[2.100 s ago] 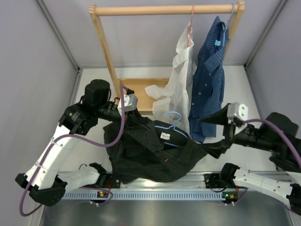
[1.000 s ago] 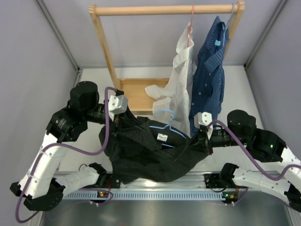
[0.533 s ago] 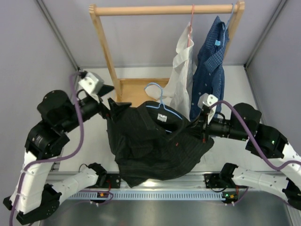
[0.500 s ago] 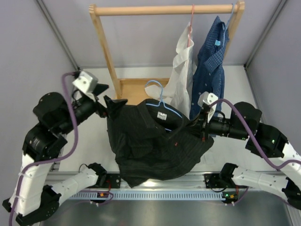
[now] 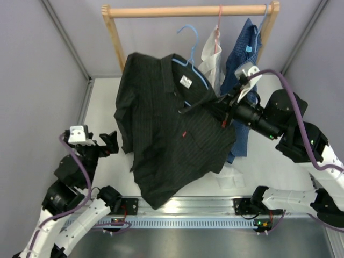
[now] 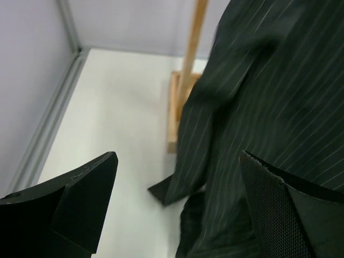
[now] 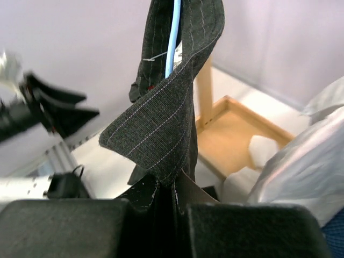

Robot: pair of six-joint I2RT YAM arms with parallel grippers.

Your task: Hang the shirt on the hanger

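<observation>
Since half a second back, saw the shirt [image 5: 172, 123] hoisted clear of the counter [image 5: 102, 102] and carried up and back toward the wooden rail [image 5: 161, 11]. Saw the left arm dropped low into the near-left corner, clear of the cloth.

Found the right pincer [image 5: 219, 106] clamped tight on a fold of the shirt at the right shoulder. In the right wrist view, traced pale-blue wire running up inside that pinstriped fold. Found the left pincer [image 5: 109, 144] spread wide, holding nothing, apart from the shirt.

Located the shirt hanging in the air, draped over the hanger [image 5: 189, 40], collar and white label just under the hook, body falling in front of the rack's left post. Located the hook just under the rail in the top view, left of the pink hanger [image 5: 219, 21], the white shirt [image 5: 212, 56] and the blue dotted shirt [image 5: 243, 64]. Could not tell its depth relative to the rail.

Judged the step in hand: carrying the dressed hanger up to the rail, hook not yet over it. Could not confirm the shirt's far shoulder seated on the wire.

Judged the next move: raise the hook above the rail, bring it over the bare stretch left of the pink hanger, lower until it bears, then let go. Would keep the hanger level, since the shirt could slide off its free end if tilted.
</observation>
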